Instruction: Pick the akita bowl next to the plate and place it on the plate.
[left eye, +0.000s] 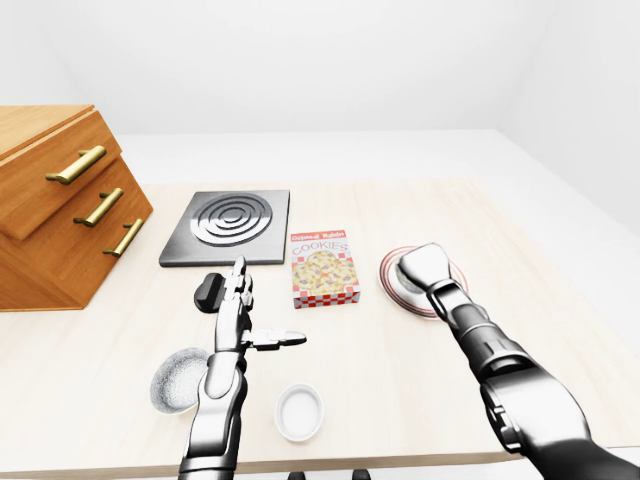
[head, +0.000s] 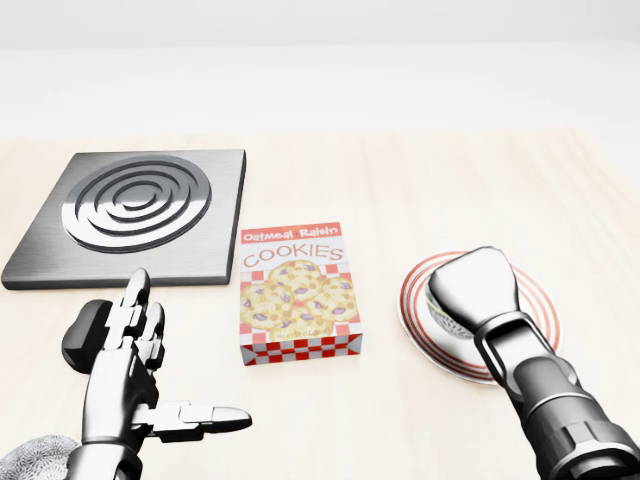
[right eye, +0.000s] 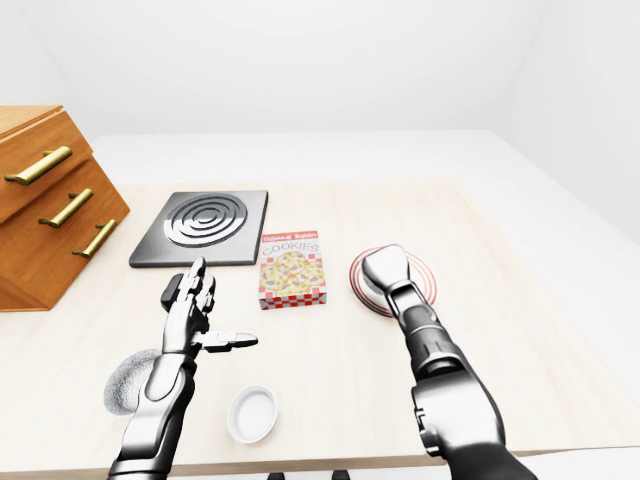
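Red-ringed plate (head: 545, 310) is sitting under the right hand (head: 472, 290), and the akita bowl (head: 438, 310) is peeking out beneath it. Fingers are hiding, so I cannot tell the grip. Lowering slowly and letting go flat is looking best.
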